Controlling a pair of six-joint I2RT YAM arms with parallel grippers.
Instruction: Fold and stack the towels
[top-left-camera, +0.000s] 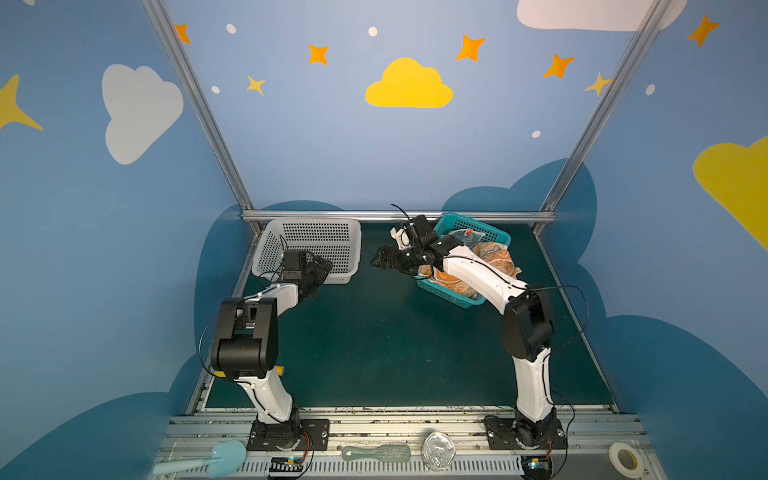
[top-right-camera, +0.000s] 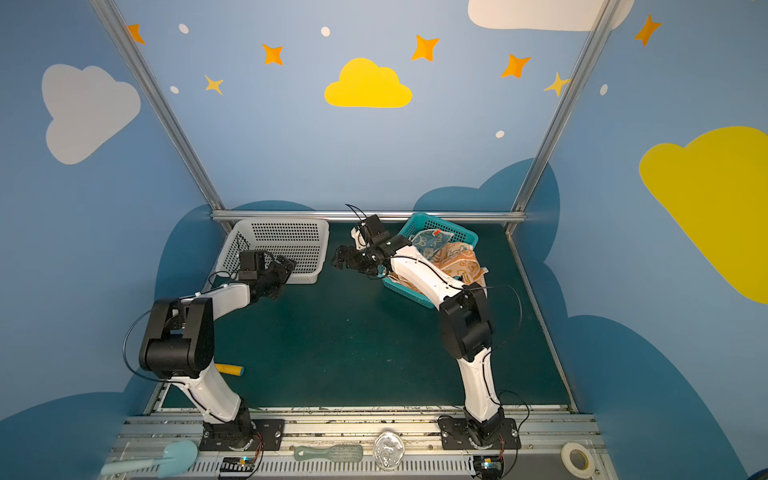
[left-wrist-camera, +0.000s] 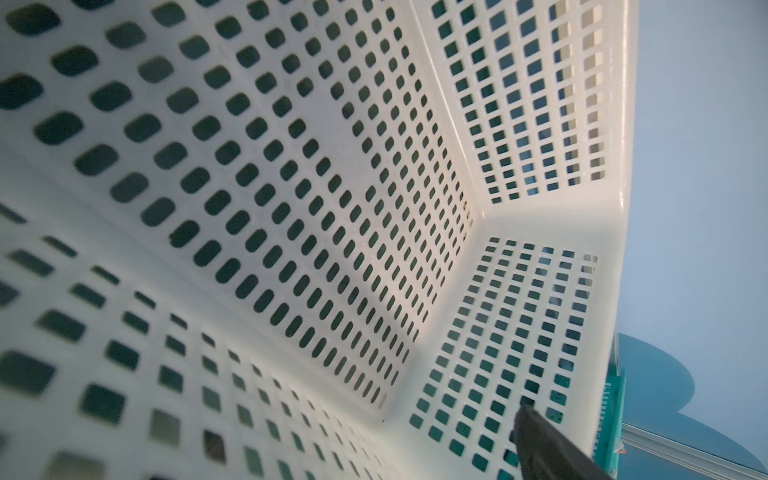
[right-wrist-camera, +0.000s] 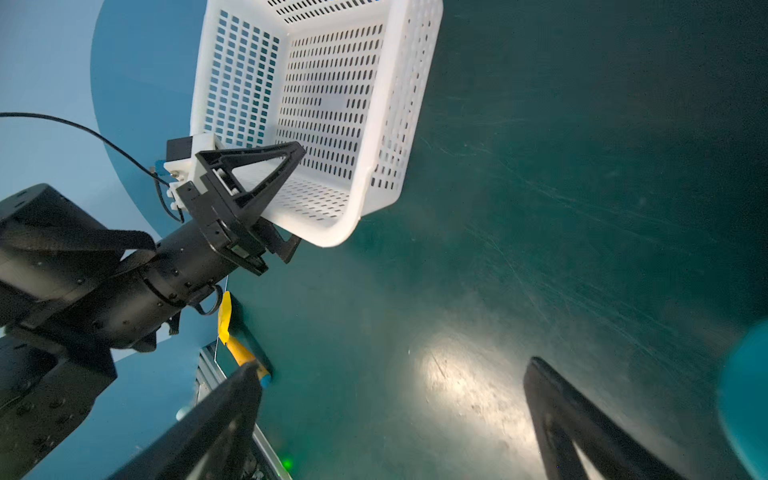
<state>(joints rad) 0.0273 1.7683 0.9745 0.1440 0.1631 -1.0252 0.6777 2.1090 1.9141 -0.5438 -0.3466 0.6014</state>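
Top views, both: entry for the fold-and-stack job, state at this moment.

**Progress.** Judged not begun. Nothing folded, nothing stacked, no cloth on the green surface (top-left-camera: 374, 353).

**Item: towels** (top-left-camera: 494, 259) (top-right-camera: 461, 262). Crumpled heap inside the teal basket (top-left-camera: 469, 223) (top-right-camera: 449, 226) at the back right of the surface.
- A blue-cream print lies toward the rear and orange-cream prints toward the front, spilling over the rim.
- Exact count of cloths cannot be told from the heap.

**Item: white basket** (top-left-camera: 316, 222) (top-right-camera: 282, 222). At the back left. The left wrist view of its inside (left-wrist-camera: 540, 220) shows bare perforated walls and floor.

**Item: right end effector** (top-left-camera: 379, 259) (top-right-camera: 338, 259).
- Jaws wide apart, holding nothing. The right wrist view (right-wrist-camera: 392, 370) shows only bare surface between its fingers.
- It hangs over the gap between the two baskets, just beside the teal basket's left end.
- The towels lie behind it on its own arm's side. The gripper points away from them, toward the white basket (right-wrist-camera: 386, 124).

**Item: left end effector** (top-left-camera: 322, 268) (top-right-camera: 286, 266) (right-wrist-camera: 291, 199).
- Jaws apart, empty, at the near rim of the white basket.
- Whether it touches the rim cannot be told.
- The towels are well apart from it, across the surface.

**Outstanding.** Lift each towel out, spread it, fold it, and pile the folded ones.
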